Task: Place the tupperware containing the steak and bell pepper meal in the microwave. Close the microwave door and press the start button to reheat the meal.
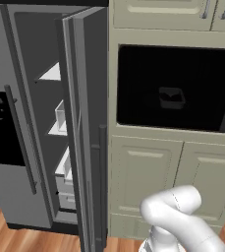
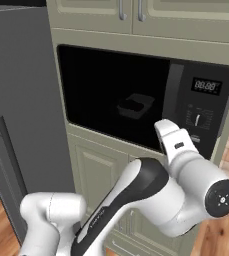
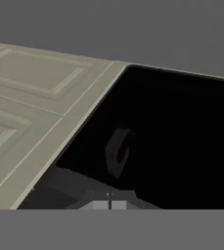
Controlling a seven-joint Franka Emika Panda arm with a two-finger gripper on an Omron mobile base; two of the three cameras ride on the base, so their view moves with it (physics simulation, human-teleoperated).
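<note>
The black microwave (image 2: pixel 116 60) sits in cream cabinetry, and its door (image 2: pixel 96 90) stands shut. Through the dark window the tupperware (image 2: pixel 135 106) shows dimly, resting inside; its food cannot be made out. From the left base view the tupperware (image 1: pixel 172 97) appears mid-window. My gripper (image 2: pixel 163 126) points up at the door's lower right, just left of the control panel (image 2: pixel 203 115), holding nothing. In the hand view the fingertips (image 3: pixel 108 200) sit together, shut, with the microwave door (image 3: pixel 182 127) and faint tupperware (image 3: pixel 118 152) ahead.
A grey fridge (image 1: pixel 11 128) stands left of the microwave with one door (image 1: pixel 87 133) swung open, its shelves showing. Cream cabinet doors (image 1: pixel 143 172) lie below the microwave and more cabinets (image 2: pixel 136 15) above. The panel's display (image 2: pixel 206 86) is lit.
</note>
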